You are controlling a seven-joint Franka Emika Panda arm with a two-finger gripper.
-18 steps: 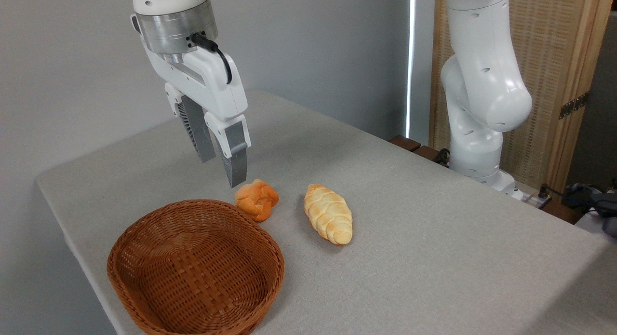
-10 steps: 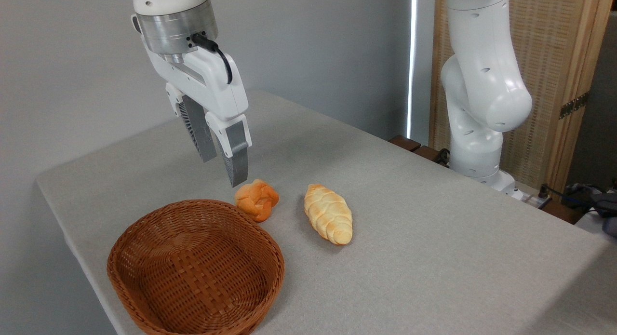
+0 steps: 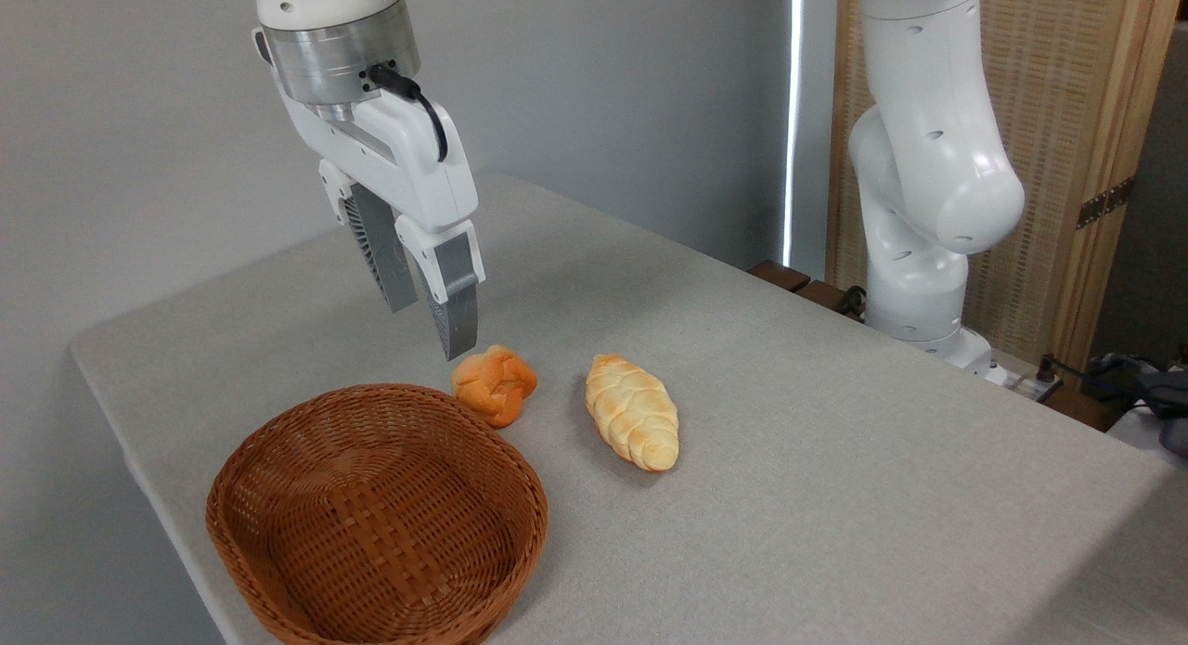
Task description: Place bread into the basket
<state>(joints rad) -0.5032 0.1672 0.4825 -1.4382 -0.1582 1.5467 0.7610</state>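
Note:
The bread point(image 3: 495, 383), a small orange-golden knotted bun, lies on the grey table just beyond the far right rim of the basket point(image 3: 278, 445). The basket is an oval reddish-brown wicker one at the front left, and nothing lies in it. My gripper point(image 3: 429, 329) hangs above the table just left of the bun and much higher than it, over the basket's far edge. Its two grey fingers are apart with nothing between them, and the nearer fingertip ends well above the level of the bun.
A longer pale-yellow braided loaf point(image 3: 632, 411) lies to the right of the bun. The arm's white base point(image 3: 919, 162) stands at the table's far right edge, with a wooden screen point(image 3: 1067, 144) behind it. Cables and dark items point(image 3: 1137, 385) sit off the right side.
The gripper has not moved; its opening looks the same. The bun, loaf and basket have not moved.

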